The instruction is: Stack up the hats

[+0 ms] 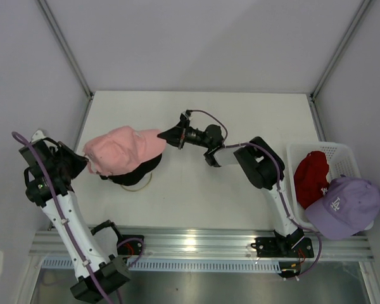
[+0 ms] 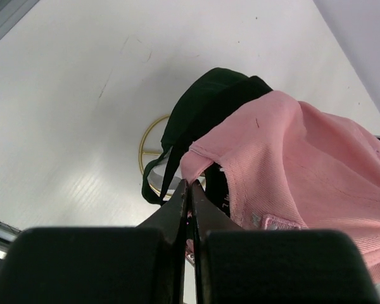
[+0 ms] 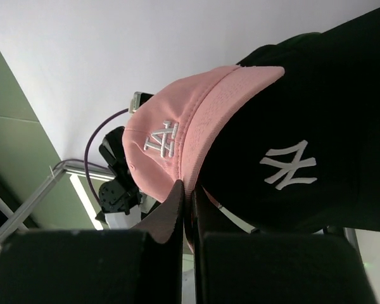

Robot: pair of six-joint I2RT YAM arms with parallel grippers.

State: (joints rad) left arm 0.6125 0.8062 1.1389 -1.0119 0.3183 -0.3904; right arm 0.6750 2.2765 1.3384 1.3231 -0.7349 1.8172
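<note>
A pink hat lies over a black hat on a gold wire stand at the table's left. My left gripper is shut on the pink hat's back edge, with the black hat beneath it. My right gripper is shut on the pink hat's brim; the black hat with a white logo shows under that brim. A red hat and a lavender hat with a white logo lie in the white mesh basket at right.
Grey walls close in the table at the left, back and right. A metal rail runs along the near edge, between the two arm bases. The basket stands against the right wall.
</note>
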